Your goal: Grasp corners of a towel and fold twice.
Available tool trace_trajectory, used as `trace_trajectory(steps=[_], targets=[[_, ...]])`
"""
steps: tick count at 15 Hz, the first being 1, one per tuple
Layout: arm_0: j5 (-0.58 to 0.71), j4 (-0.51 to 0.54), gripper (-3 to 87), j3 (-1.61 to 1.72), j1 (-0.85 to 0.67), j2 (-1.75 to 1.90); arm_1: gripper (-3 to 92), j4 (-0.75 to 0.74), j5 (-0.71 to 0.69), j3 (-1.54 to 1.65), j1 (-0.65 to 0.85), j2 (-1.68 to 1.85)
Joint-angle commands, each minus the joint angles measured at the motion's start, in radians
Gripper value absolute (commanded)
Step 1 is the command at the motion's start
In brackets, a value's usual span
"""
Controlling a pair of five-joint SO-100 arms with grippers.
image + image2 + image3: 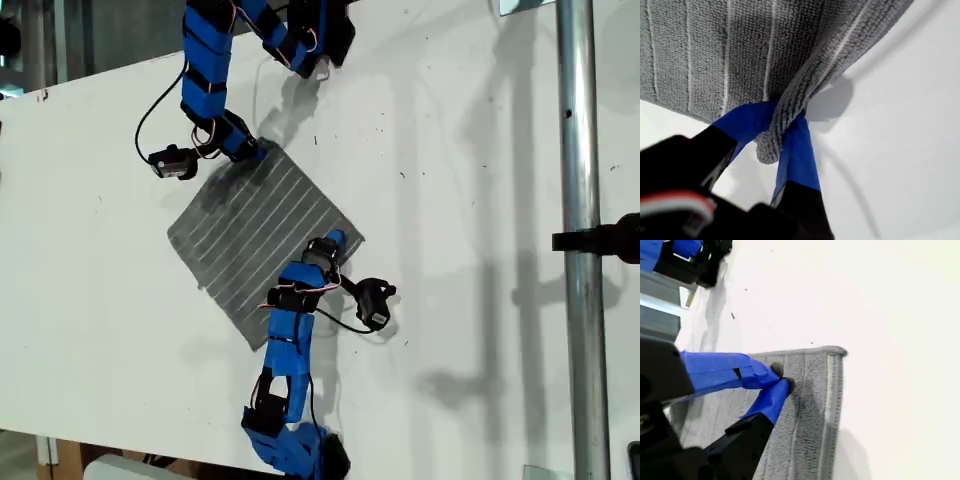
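Note:
The towel (255, 225), dark grey with thin white stripes, lies as a diamond on the white table (480, 200). My first gripper (248, 152) reaches in from the exterior view's top and is shut on the towel's upper corner. In the first wrist view that corner (771, 150) is bunched between the blue fingers of this gripper (782, 117) and the cloth (740, 50) is pulled up. My second gripper (335, 240) comes from the exterior view's bottom across the cloth. Its tips (782, 377) meet on the towel (805, 430) just inside the flat corner (839, 350).
A vertical metal pole (580, 240) with a black clamp (600, 240) stands at the exterior view's right. Black wrist cameras (172, 162) (375, 300) hang beside each gripper on cables. The other arm's base (700, 255) shows far off in the second wrist view.

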Motion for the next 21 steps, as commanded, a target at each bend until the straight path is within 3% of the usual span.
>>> trace_trajectory(steps=[1,5,8,15,16,17,20,21], targets=[[-0.012,-0.083,-0.8,-0.061,0.026,-0.032,-0.2,-0.011,-0.017,-0.005,0.002,0.048],[-0.063,-0.038,-0.9,-0.063,0.034,-0.046,-0.2,-0.012,-0.021,-0.008,0.002,0.049],[-0.137,0.066,-0.9,-0.041,0.048,-0.032,-0.2,0.011,-0.011,-0.006,-0.029,0.075],[-0.193,0.236,-0.9,0.058,0.204,0.072,-0.2,0.192,0.229,-0.028,-0.321,0.275],[-0.227,0.221,-0.9,0.155,0.235,0.137,-0.2,0.221,0.273,-0.041,-0.376,0.291],[-0.27,0.14,-0.9,0.33,0.267,0.239,-0.2,0.238,0.321,-0.049,-0.43,0.299],[-0.469,-0.316,-0.9,1.091,0.379,0.69,-0.2,0.184,0.48,-0.057,-0.607,0.29],[-0.514,-0.304,-0.9,1.172,0.411,0.755,-0.2,0.152,0.52,-0.074,-0.658,0.258]])
